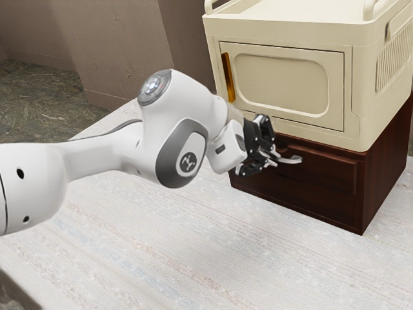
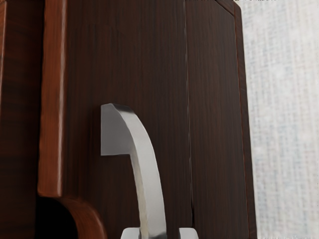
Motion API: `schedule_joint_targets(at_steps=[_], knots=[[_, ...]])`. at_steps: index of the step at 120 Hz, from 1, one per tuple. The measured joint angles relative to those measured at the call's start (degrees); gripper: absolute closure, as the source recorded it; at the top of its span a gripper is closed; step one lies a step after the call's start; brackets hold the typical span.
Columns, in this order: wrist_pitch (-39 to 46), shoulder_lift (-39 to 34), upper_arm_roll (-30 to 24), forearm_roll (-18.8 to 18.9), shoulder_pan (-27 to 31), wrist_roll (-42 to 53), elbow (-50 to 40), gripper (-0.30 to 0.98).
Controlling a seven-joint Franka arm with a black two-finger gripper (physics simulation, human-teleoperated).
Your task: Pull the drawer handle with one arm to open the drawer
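Note:
The gripper (image 1: pixel 276 157) is at the front of the dark brown drawer (image 1: pixel 319 179), its fingers straddling the curved silver handle (image 1: pixel 294 159), whose one end shows past them. In the wrist view the gripper (image 2: pixel 159 233) has a fingertip on each side of the handle (image 2: pixel 150 181). A gap stands between the handle and one fingertip, while the other is at or very near the metal, so the gripper is open. Behind the handle spreads the wooden drawer front (image 2: pixel 119 59). In the exterior view the drawer looks flush with its cabinet.
A cream cabinet (image 1: pixel 355 71) with an orange-handled door (image 1: pixel 281 84) stands on top of the brown drawer unit (image 1: pixel 387 168). The pale patterned table (image 1: pixel 193 252) stretches out in front of it and under the arm.

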Motion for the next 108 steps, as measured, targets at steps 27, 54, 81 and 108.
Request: schedule_joint_targets(at_steps=[27, 54, 81, 108], knots=[[-0.2, -2.3, 0.0, 0.0, 0.0, -0.2, -2.5, 0.70], [-0.2, -4.2, 0.0, 0.0, 0.1, -0.3, -4.7, 0.71], [-0.2, -6.0, 0.0, 0.0, 0.1, -0.4, -6.8, 0.70], [-0.2, -7.8, 0.0, 0.0, 0.0, -0.4, -8.8, 0.70]])
